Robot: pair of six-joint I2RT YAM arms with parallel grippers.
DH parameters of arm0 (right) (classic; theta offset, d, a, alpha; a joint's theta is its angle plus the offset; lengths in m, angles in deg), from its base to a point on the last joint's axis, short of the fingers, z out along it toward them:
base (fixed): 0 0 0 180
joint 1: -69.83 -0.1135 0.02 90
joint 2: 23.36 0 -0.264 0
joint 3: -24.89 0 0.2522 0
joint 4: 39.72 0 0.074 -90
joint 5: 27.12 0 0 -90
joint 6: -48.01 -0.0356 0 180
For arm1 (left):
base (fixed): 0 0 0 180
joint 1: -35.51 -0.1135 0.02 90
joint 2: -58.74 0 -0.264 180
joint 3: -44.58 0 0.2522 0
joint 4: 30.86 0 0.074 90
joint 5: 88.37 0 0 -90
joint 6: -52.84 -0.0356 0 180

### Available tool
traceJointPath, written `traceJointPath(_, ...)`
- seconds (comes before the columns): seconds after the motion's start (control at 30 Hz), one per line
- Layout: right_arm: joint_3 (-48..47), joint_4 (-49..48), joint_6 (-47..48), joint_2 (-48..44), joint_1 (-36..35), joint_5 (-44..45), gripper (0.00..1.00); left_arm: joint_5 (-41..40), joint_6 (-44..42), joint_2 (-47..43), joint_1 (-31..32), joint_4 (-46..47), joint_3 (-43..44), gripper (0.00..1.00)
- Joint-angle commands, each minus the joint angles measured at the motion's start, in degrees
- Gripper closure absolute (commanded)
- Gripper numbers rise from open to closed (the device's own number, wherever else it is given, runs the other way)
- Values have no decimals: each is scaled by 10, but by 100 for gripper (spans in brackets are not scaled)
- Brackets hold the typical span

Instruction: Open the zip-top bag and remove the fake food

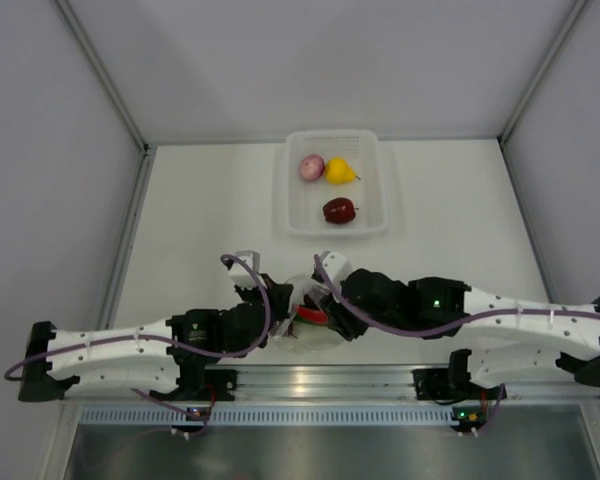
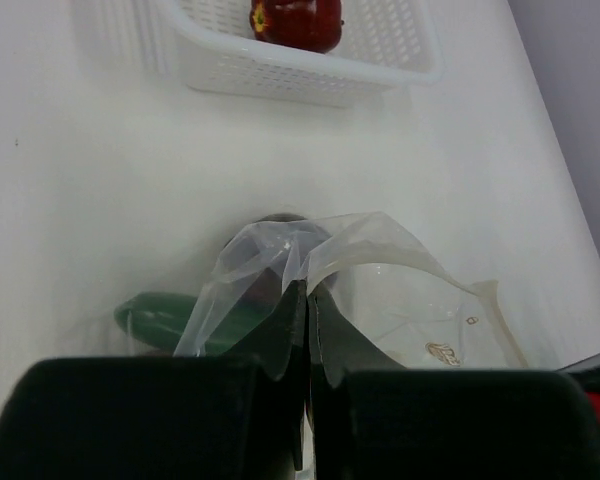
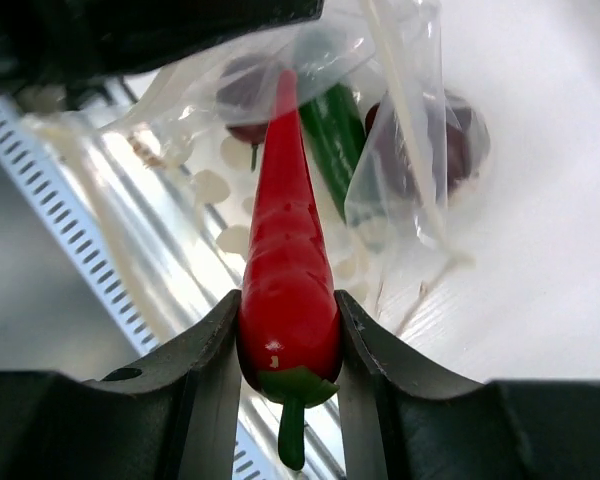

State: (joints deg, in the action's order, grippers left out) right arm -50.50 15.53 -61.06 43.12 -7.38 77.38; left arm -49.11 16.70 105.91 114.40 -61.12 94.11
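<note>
A rigid white mesh basket [image 1: 283, 185] stands on the white table [image 1: 200, 210] well ahead of the left pincer [image 2: 305, 300] and the right pincer [image 3: 290, 320], apart from both; in the left wrist view it lies straight out beyond the fingertips, at the top of the picture. Behind the pincers, on their wrist side, a brushed metal rail [image 1: 320, 380] runs along the table's near edge, with a slotted grille strip [image 1: 310, 413] just behind it. Pale grey wall panels [image 1: 40, 120] stand far out to either side of the pincers and beyond the basket.
</note>
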Motion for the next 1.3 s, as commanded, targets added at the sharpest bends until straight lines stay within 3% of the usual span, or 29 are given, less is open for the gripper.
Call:
traceJointPath(0.0, 12, 36, 19, -76, -7, -61, 100, -58, 72, -11, 1, -52, -5, 100)
traceJointPath(0.13, 23, 69, 53, -129, -7, -85, 100, -80, 113, -15, 0, -103, 0, 100)
traceJointPath(0.23, 27, 69, 55, -173, -7, -43, 100, -94, 143, -14, -1, -132, 8, 100)
traceJointPath(0.33, 18, 38, 50, -227, -6, 31, 100, -96, 156, -12, -3, -151, 10, 100)
traceJointPath(0.47, -2, 5, 19, -258, -4, 230, 100, -90, 163, -12, -7, -153, 4, 100)
traceJointPath(0.6, -20, -47, 30, -241, 24, 311, 100, -85, 163, -10, -8, -153, 4, 100)
traceJointPath(0.67, -45, -58, 43, -204, 59, 296, 100, -81, 164, -11, -8, -152, 2, 100)
traceJointPath(0.7, -53, -63, 41, -189, 119, 268, 100, -81, 166, -13, -8, -153, 2, 100)
traceJointPath(0.77, -61, -85, 42, -147, 206, 136, 100, -79, 166, -15, -8, -152, 2, 100)
traceJointPath(0.8, -61, -118, 40, -134, 290, 97, 100, -78, 166, -15, -8, -152, 1, 100)
traceJointPath(0.93, -74, -197, 45, -31, 423, -60, 100, -74, 156, -12, -8, -152, 2, 100)
traceJointPath(1.1, -155, -221, 38, 129, 492, -58, 100, -64, 149, -9, -9, -152, 4, 100)
traceJointPath(1.27, -230, -215, 45, 250, 506, 30, 100, -52, 145, -13, -9, -153, 1, 100)
